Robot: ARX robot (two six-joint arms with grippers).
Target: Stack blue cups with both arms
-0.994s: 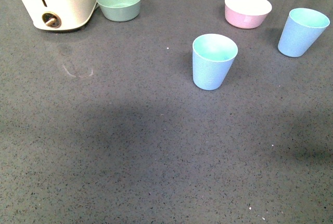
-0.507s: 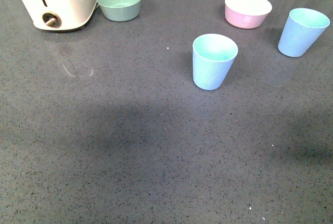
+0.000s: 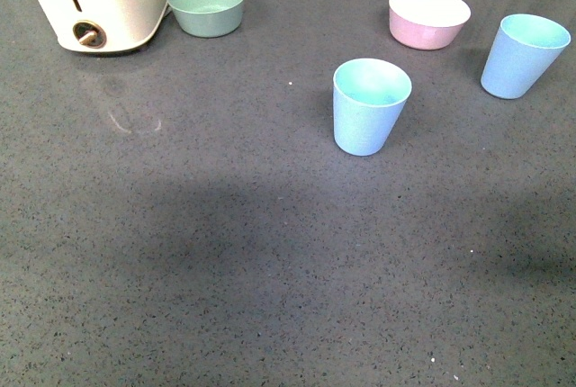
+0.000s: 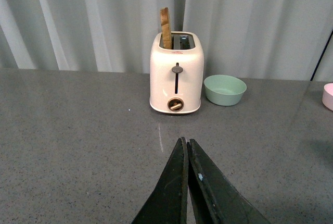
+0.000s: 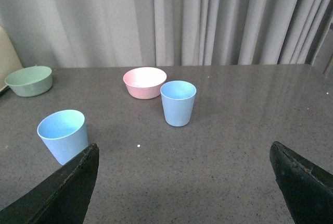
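Two light-blue cups stand upright and apart on the grey table. One cup (image 3: 369, 105) is near the middle, the other cup (image 3: 522, 55) at the far right. Both show in the right wrist view, the middle one (image 5: 63, 136) close by one black finger, the other one (image 5: 178, 102) further off in front of the pink bowl. My right gripper (image 5: 183, 153) is open and empty, above bare table. My left gripper (image 4: 186, 141) is shut and empty, pointing toward the toaster. Neither arm shows in the front view.
A cream toaster (image 3: 99, 0) with a slice of bread (image 4: 165, 27) in it stands at the back left, a green bowl (image 3: 207, 5) beside it. A pink bowl (image 3: 428, 17) sits at the back right. Grey curtains hang behind the table (image 3: 225, 252).
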